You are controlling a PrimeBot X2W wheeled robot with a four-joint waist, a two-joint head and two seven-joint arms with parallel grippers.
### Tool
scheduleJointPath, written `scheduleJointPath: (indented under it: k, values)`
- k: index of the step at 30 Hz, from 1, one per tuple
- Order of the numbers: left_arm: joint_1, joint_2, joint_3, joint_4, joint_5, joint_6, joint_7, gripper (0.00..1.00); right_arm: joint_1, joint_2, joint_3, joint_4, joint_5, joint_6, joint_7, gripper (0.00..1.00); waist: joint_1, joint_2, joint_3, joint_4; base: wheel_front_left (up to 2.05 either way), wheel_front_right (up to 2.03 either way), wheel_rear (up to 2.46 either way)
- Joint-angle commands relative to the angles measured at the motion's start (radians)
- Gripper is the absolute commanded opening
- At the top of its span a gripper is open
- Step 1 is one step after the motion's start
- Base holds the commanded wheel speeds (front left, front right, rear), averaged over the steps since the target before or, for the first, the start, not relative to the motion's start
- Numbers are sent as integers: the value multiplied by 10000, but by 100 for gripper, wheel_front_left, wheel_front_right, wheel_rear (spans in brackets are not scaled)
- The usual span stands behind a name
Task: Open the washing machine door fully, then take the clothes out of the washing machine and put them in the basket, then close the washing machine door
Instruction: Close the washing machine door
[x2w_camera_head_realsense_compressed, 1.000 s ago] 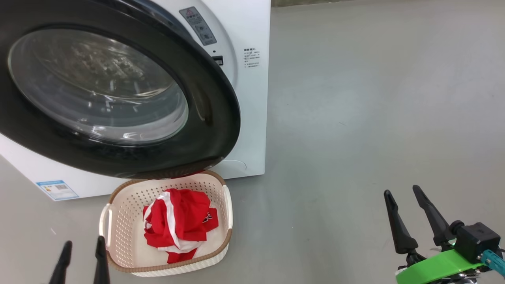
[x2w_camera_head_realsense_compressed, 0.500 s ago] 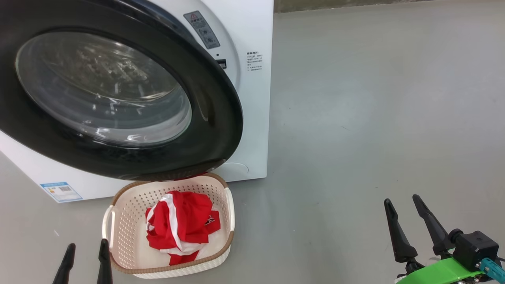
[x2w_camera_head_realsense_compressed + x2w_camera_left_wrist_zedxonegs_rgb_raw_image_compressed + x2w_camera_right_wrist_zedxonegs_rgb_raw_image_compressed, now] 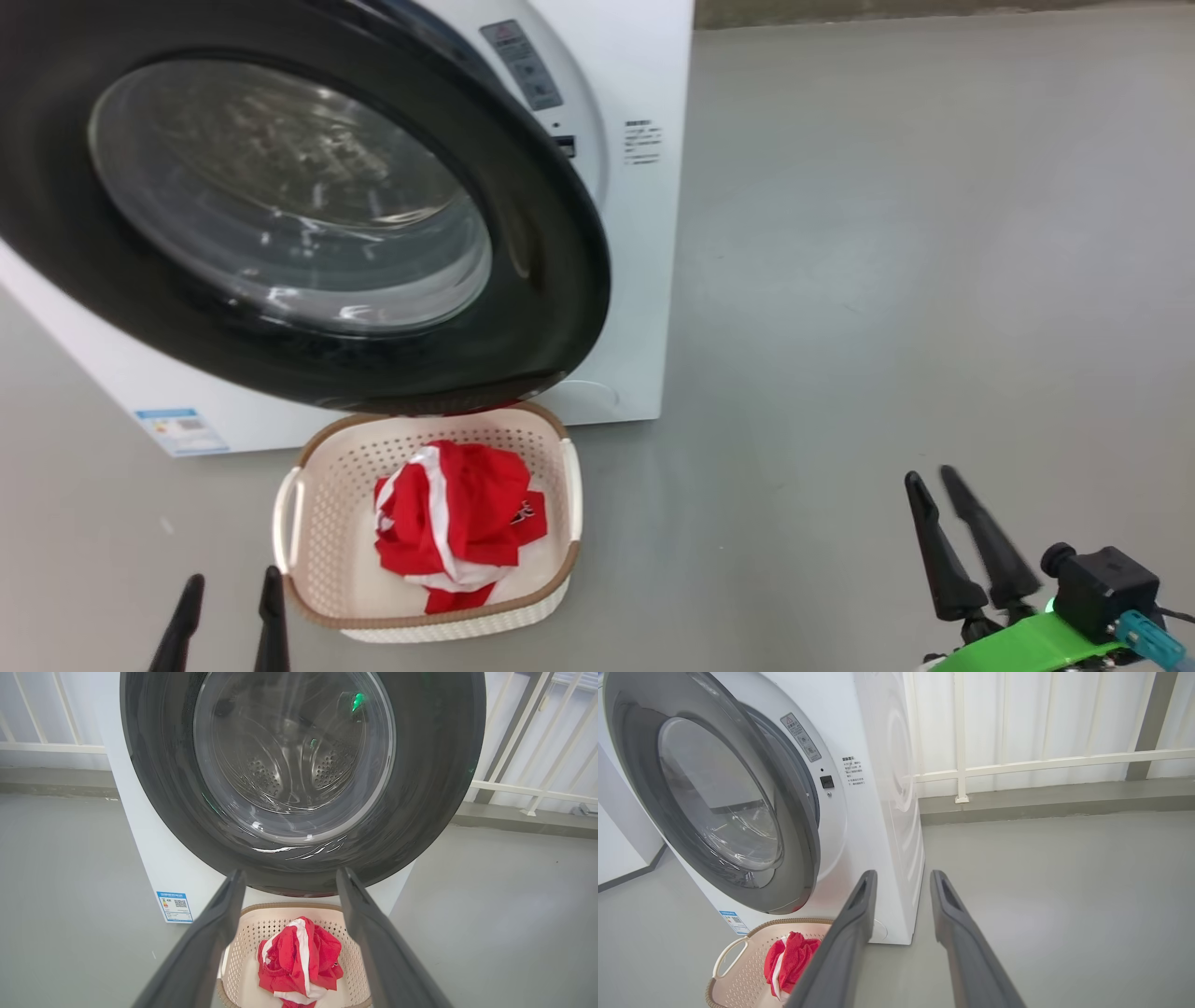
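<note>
Red fabric with white stripes: the clothes (image 3: 457, 523) sit bunched in the middle of the basket (image 3: 327, 523). Tiny mark on the fabric, too small to read. Basket stands on the grey floor (image 3: 887, 280), right at the front of the washing machine (image 3: 644, 280); can't tell if they touch.

Labels:
- Grey warning sticker (image 3: 521, 63) with a red triangle, high on the machine front; text unreadable.
- Small block of printed lines (image 3: 642, 142) near the front's right edge; unreadable.
- Blue label with a QR code (image 3: 180, 429) at the front's lower left corner; print too small.
- Small dark square (image 3: 565, 146) just below the sticker.

Washing machine door (image 3: 551, 308) is swung partway out, with a glossy black rim and clear bulging glass. Its lower edge hangs over the basket's far rim and hides part of it. Perforated steel drum (image 3: 327, 767) shows through the glass in the left wrist view.

Left gripper (image 3: 233, 574) is over the floor just left of the basket's near left corner, fingers wide apart, empty. Right gripper (image 3: 929, 473) is well right of the basket over bare floor, fingers a narrow gap apart, nothing between them. Green bracket (image 3: 1027, 644) and black camera (image 3: 1102, 583) sit on its wrist. White railing (image 3: 1017, 765) runs along the floor's far edge, behind the machine.
</note>
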Motion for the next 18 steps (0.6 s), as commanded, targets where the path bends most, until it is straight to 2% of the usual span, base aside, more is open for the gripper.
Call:
scheduleJointPath:
  k: [1,2,11,18]
  values:
    - [-231,35,211,-183,-26,-56,-122,100,-439,-159,345,-245,31,63,-65,3,0,-1,77,310,0,0,0]
    - [-262,34,156,-177,-63,-56,-122,100,-531,-149,439,-230,51,63,-65,0,0,-1,111,425,0,0,0]
    - [-639,33,-349,-105,-379,-56,-122,100,-1964,60,1430,51,222,63,-65,0,0,-1,611,1475,0,0,0]
    - [-1051,32,-651,-95,-575,-50,-122,100,-3265,199,1661,404,282,63,-65,0,0,-1,1133,2050,0,0,0]
